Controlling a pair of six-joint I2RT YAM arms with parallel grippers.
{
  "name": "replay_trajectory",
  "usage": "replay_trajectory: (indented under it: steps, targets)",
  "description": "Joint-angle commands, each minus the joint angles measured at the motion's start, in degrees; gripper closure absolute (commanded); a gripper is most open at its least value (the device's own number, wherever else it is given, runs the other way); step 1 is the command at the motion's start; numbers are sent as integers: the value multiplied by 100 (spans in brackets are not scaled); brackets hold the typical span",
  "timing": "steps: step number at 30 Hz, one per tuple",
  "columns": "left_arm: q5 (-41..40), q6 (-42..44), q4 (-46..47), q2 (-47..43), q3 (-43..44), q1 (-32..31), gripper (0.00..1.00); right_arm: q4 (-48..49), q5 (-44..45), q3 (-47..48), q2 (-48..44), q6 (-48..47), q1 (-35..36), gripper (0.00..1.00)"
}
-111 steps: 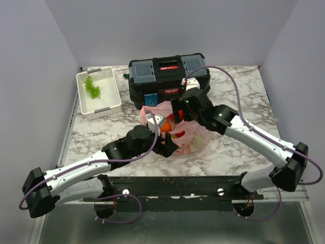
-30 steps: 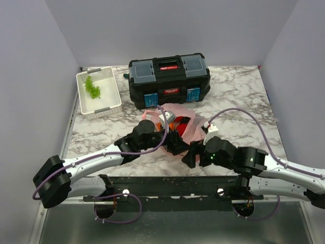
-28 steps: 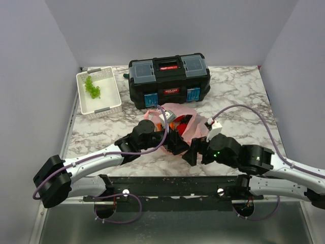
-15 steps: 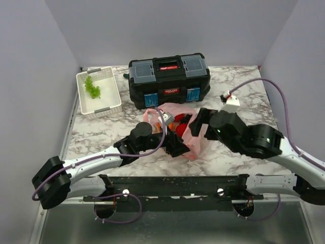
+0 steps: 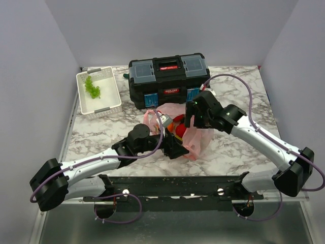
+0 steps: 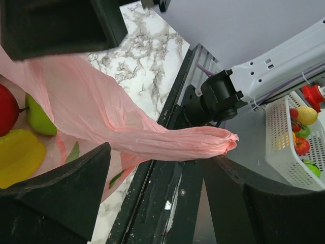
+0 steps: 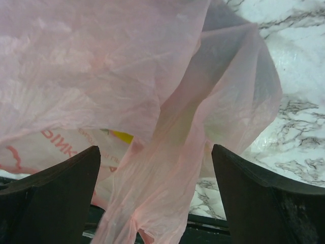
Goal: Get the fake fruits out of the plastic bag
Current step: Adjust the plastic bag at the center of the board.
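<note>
While fruit lies inside it, the plastic bag (image 5: 195, 138) sits between two gaping grippers

Though crumpled, the pink bag lies with its mouth open on the marble table (image 5: 238, 86), just in front of the black toolbox (image 5: 167, 76). Through the opening, the left wrist view shows a red apple (image 6: 5, 109) touching a green apple (image 6: 38, 118), with a yellow bell pepper (image 6: 18, 157) just below them. One twisted strip of the bag's film stretches across the gap of the left gripper (image 5: 171, 146), which is at the bag's near edge. Its jaws stand well apart and pinch nothing. The right gripper (image 5: 192, 116) hangs over the bag's far right side, jaws likewise wide, with loose pink film draped between them but not clamped. Well to the left, near the table's back corner, a white slotted basket (image 5: 81, 90) holds a light green grape bunch (image 5: 92, 87).
</note>
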Motion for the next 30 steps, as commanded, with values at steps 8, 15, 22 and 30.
replay_trajectory:
  steps: [8, 15, 22, 30]
  targets:
    - [439, 185, -178, 92, 486, -17, 28, 359, -230, -243, 518, -676, 476, 0]
    - [340, 210, -236, 0, 435, -17, 28, 234, 536, -41, 1027, -368, 529, 15]
    - [61, 287, -559, -262, 301, -22, 25, 456, 673, -503, 222, -449, 529, 78]
    - [-318, 749, -1063, -523, 222, -20, 22, 864, 388, -1116, -819, -960, 531, 99]
